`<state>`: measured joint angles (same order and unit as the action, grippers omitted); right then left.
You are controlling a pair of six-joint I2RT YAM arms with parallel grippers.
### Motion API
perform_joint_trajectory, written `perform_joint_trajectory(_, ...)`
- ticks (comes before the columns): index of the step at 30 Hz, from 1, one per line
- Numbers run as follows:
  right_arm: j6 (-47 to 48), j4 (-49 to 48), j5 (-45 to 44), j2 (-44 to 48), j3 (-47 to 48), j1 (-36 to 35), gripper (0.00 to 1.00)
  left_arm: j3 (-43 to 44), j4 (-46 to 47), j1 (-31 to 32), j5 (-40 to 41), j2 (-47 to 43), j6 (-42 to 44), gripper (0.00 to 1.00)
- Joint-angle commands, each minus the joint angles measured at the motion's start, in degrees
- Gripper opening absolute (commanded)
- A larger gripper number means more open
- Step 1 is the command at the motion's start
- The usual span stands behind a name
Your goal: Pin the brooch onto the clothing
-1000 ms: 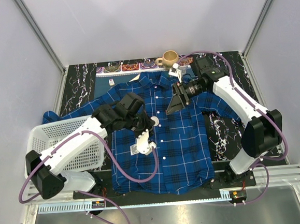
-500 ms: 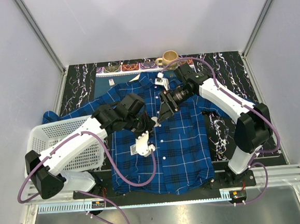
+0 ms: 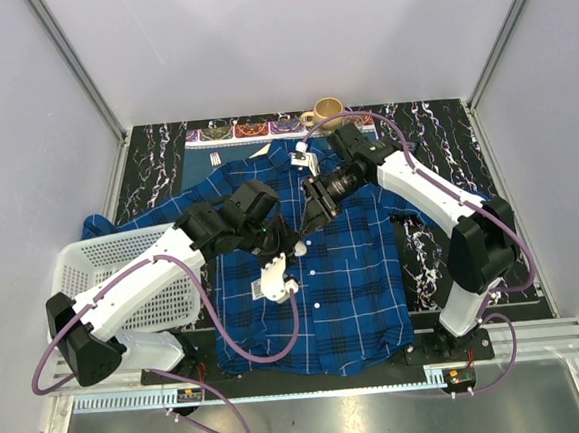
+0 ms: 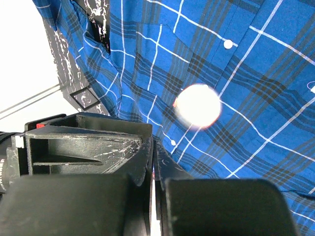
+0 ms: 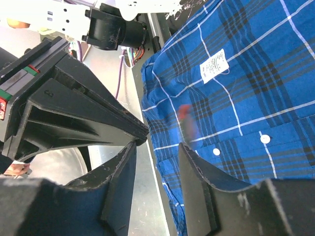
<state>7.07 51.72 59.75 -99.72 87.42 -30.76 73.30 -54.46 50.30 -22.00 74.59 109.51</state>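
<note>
Though rumpled, soft blue plaid shirt (image 3: 344, 272)

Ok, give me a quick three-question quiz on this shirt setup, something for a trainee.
1. True or false: the left gripper is shut.
2. The mug beyond the plaid shirt's collar is: A tan, B green, C black.
3. Fill in: seen from above, the white laundry basket sits on the plaid shirt's ___ side.
Key: 1 true; 2 A; 3 left.
</note>
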Motion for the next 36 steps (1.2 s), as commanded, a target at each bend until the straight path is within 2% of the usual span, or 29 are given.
perform_joint_trajectory(1, -0.13, -1.27, 3.7, -0.47, 0.83, -0.44, 0.45, 1.5, -0.21, 0.32, -1.11, -2.51, 1.93, 0.0)
perform_joint_trajectory(4, -0.39, -1.36, 4.85, -1.17, 0.82, -0.52, 0.43, 1.06, -0.21, 0.32, -1.47, -2.96, 1.84, 0.0)
perform_joint_trajectory(8, 0.83, -0.22, 1.61, -0.92, 0.91, -0.35, 0.55, -0.17, -1.78, 0.32, -1.03, -2.87, -0.7, 0.01)
perform_joint_trajectory(9, 0.93, -0.31, 0.91, -0.39, 0.65, 0.0, 0.57, -1.74, -2.75, 0.23, -2.07, -2.61, -4.8, 0.04)
perform_joint_trajectory(12, 1.02, 0.39, -0.68, 0.14, -0.75, 1.4, 0.63, -4.38, -1.27, -2.22, -4.8, 0.02, -13.94, 0.21)
perform_joint_trajectory(14, -0.47, 0.4, -0.77, -0.03, -1.9, 5.17, 0.68, -3.34, -0.04, -3.45, -8.04, 4.57, -21.85, 0.31)
perform_joint_trajectory(15, -1.09, 0.39, -0.77, -0.38, -2.16, 6.93, 0.69, -0.9, -0.91, -3.89, -11.37, 6.6, -28.85, 0.41)
perform_joint_trajectory(17, -2.06, 0.22, -1.65, -0.47, -3.04, 12.9, 0.7, 1.14, -0.83, -4.68, -14.46, 12.12, -36.79, 0.44)
perform_joint_trajectory(18, -1.89, 0.31, -2.17, -0.39, -3.39, 14.57, 0.71, 2.36, -1.17, -5.82, -17.78, 13.73, -41.96, 0.53)
perform_joint_trajectory(20, -1.88, -0.04, -5.24, 0.31, -4.53, 18.62, 0.74, 1.94, -0.66, -7.05, -20.96, 16.98, -45.34, 0.64)
perform_joint_trajectory(21, -1.8, -0.22, -6.82, 1.01, -4.97, 19.42, 0.78, -0.5, 3.44, -7.93, -22.37, 17.52, -50.66, 0.67)
perform_joint_trajectory(24, -0.13, 0.04, -8.59, 1.99, -7.08, 21.18, 0.78, -6.38, 11.35, -8.47, -22.56, 18.58, -55.19, 0.69)
perform_joint_trajectory(27, 0.31, 0.22, -7.02, 2.34, -8.83, 21.8, 0.77, -14.02, 24.71, -8.47, -19.68, 17.0, -59.49, 0.61)
perform_joint_trajectory(29, 0.49, 0.31, -6.05, 2.34, -9.45, 21.97, 0.77, -16.95, 31.91, -8.38, -17.56, 16.47, -61.25, 0.6)
perform_joint_trajectory(32, 0.31, 0.31, -4.9, 2.43, -10.07, 21.89, 0.76, -18.71, 33.97, -8.38, -14.39, 17.61, -61.18, 0.64)
perform_joint_trajectory(36, 0.31, 0.39, -4.73, 2.43, -10.6, 21.97, 0.76, -20.65, 37.4, -6.72, -10.62, 17.61, -60.82, 0.65)
